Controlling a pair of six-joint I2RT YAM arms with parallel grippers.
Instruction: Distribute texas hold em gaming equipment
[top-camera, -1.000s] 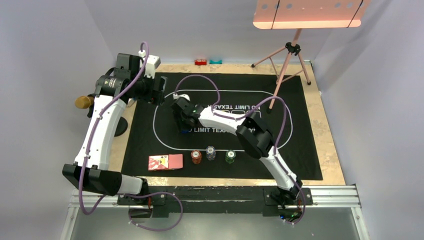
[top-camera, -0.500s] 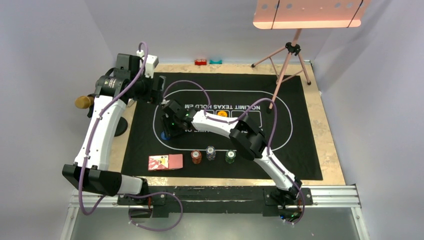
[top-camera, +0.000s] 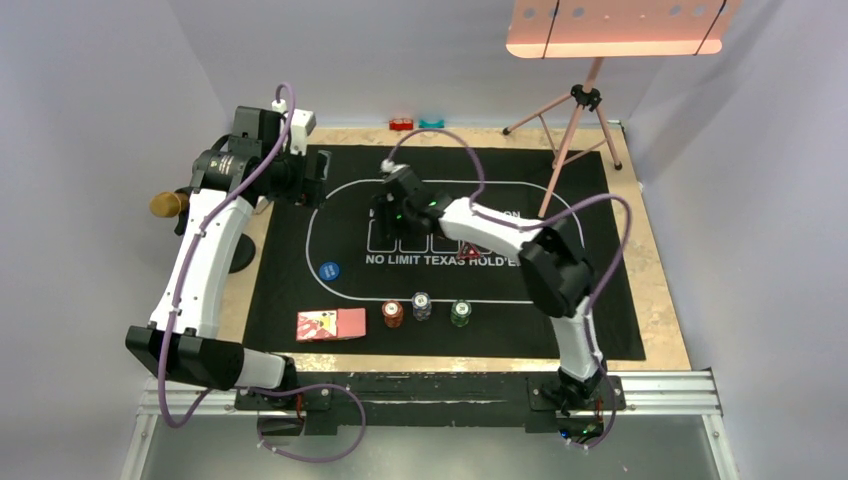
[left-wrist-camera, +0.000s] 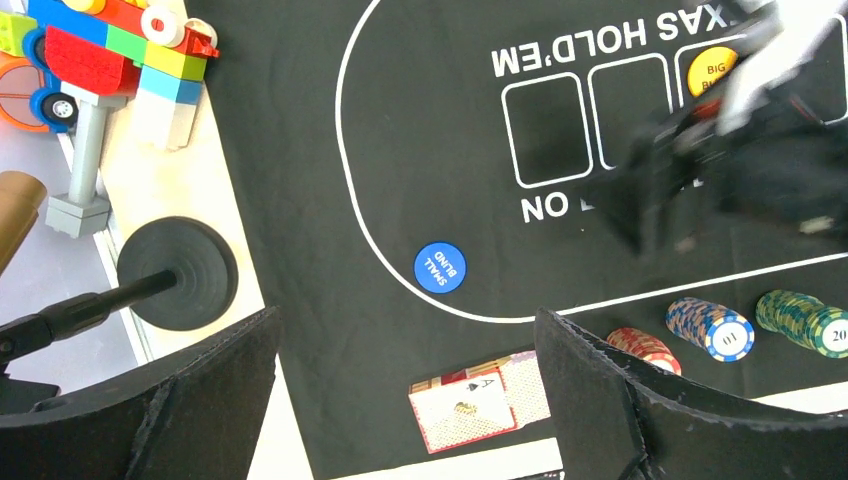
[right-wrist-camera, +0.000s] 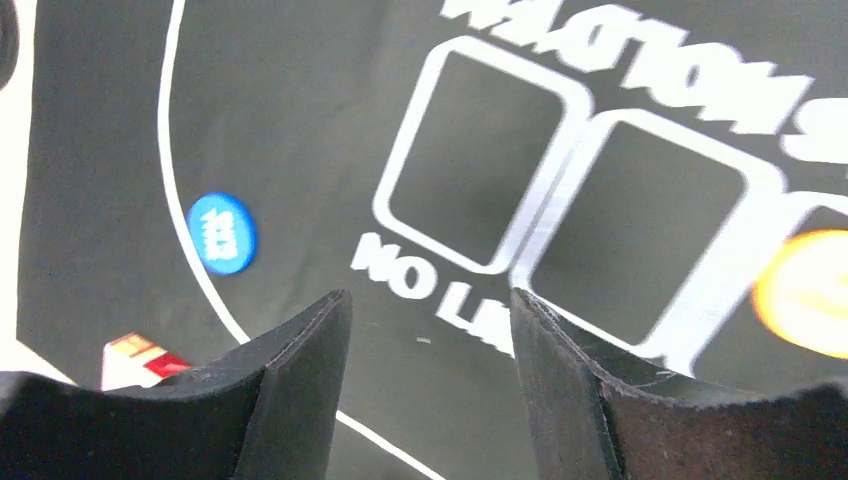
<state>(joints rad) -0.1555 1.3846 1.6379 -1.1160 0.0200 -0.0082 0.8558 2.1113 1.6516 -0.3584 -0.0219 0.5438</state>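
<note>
r hand (right-wrist-camera: 425, 312) jaws apart, orange disc (right-wrist-camera: 806, 291) blurry, partly off-frame

right hand (right-wrist-camera: 430, 308) has left the blue disc (top-camera: 328, 269) and swung toward mid-mat

My overhead camera looked down from behind the near edge, taking in the whole desk (top-camera: 657, 300). The left wrist camera hung high over the black printed mat (left-wrist-camera: 330, 200); the right wrist one sat much nearer. All three shared the small round blue disc (right-wrist-camera: 221, 232).
</note>
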